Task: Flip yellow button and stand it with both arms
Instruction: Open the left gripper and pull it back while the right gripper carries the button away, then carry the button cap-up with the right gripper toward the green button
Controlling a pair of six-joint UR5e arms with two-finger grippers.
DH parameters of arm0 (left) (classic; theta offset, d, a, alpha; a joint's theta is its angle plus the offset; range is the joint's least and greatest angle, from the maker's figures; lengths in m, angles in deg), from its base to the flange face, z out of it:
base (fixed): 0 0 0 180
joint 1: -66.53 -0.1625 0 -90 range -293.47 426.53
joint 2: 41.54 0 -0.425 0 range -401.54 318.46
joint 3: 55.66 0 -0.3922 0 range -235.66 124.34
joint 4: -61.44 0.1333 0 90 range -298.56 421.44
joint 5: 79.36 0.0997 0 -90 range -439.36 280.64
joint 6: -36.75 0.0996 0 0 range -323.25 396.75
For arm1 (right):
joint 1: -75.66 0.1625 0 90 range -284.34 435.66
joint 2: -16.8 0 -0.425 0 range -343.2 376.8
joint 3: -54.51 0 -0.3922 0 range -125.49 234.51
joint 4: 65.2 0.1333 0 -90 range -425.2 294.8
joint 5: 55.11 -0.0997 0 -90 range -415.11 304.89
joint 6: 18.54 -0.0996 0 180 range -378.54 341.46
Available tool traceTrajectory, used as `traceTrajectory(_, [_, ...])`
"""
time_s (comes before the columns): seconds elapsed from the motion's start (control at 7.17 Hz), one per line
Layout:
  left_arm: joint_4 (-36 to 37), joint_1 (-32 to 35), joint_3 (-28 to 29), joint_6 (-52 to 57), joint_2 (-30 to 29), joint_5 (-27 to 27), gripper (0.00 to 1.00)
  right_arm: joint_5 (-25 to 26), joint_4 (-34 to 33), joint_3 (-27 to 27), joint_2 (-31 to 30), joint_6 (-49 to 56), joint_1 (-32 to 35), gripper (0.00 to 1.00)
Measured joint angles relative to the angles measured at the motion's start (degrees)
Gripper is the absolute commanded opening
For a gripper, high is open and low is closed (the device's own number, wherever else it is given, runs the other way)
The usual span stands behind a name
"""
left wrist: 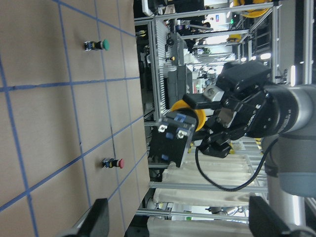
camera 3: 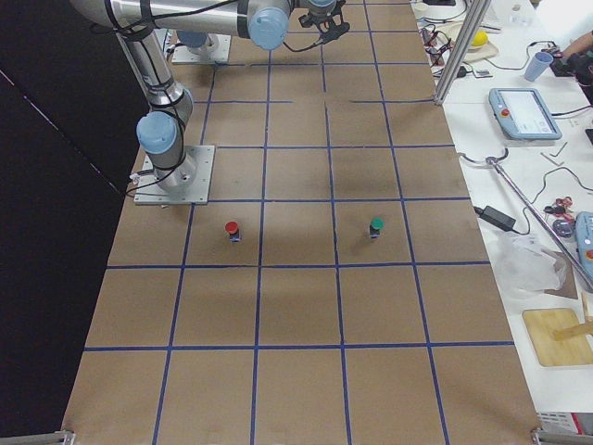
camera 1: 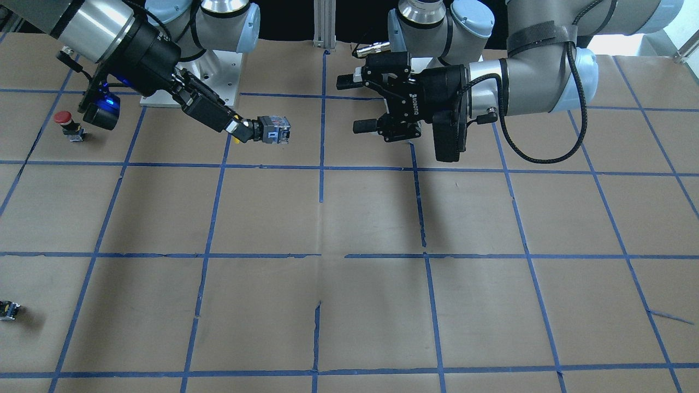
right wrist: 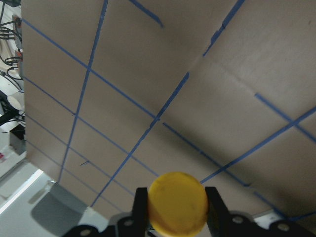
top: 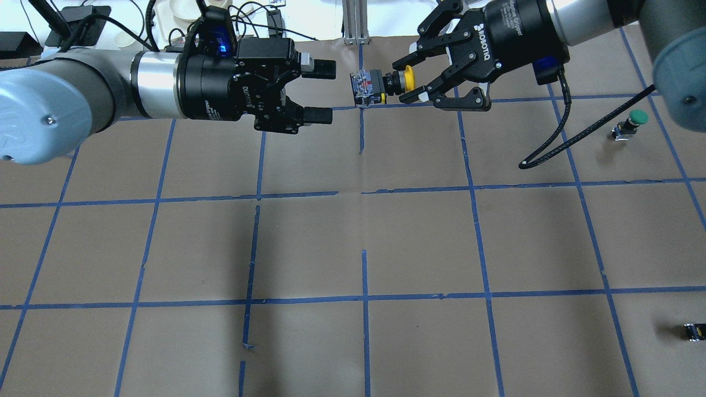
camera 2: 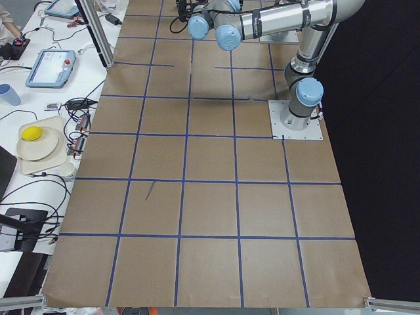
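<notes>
Right gripper (top: 413,78), marked ROBOTIQ, clamps yellow button (top: 379,84) by its cap, sideways in midair. Left gripper (top: 322,91) wide open, empty, near button's base.

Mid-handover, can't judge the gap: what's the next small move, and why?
Probably ease the open left gripper back from the grey body of the yellow button: the right gripper holds it aloft by the cap end, body end facing the left gripper.

The brown-papered table (top: 419,248), gridded with blue tape, carried a red button (camera 1: 64,119) and a green button (top: 634,118) on the right, the green one farther.
</notes>
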Motion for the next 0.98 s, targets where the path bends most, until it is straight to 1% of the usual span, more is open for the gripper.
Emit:
traceTrajectory(0.14, [4.59,-0.03,0.01,-6.77,0.04,7.44,1.0,7.21,-0.01,0.7,-0.02,9.99,-0.19,0.2])
traceTrajectory(0.28, [8.73,-0.05,0.06,-12.99,0.04,14.28,1.0,14.09,-0.33,2.0,-0.04,19.43,-0.84,0.15])
traceTrajectory(0.42, [11.85,-0.05,0.2,-17.25,-0.01,20.42,1.0,20.17,-0.52,3.38,-0.05,27.36,-2.3,0.13])
traceTrajectory(0.56, [14.57,0.04,0.46,-20.74,-0.12,26.68,1.0,24.31,-0.74,4.3,-0.01,32.78,-4.27,0.09])
traceTrajectory(0.7, [16.68,0.28,0.89,-24.34,-0.26,32.44,1.0,27.06,-1.68,5.29,0.07,37.29,-6.96,0.09])
traceTrajectory(0.98, [18.13,1.04,2.72,-29.57,-0.69,41.12,1.0,31.52,-7.94,9.16,0.1,48.05,-13.34,0.08])
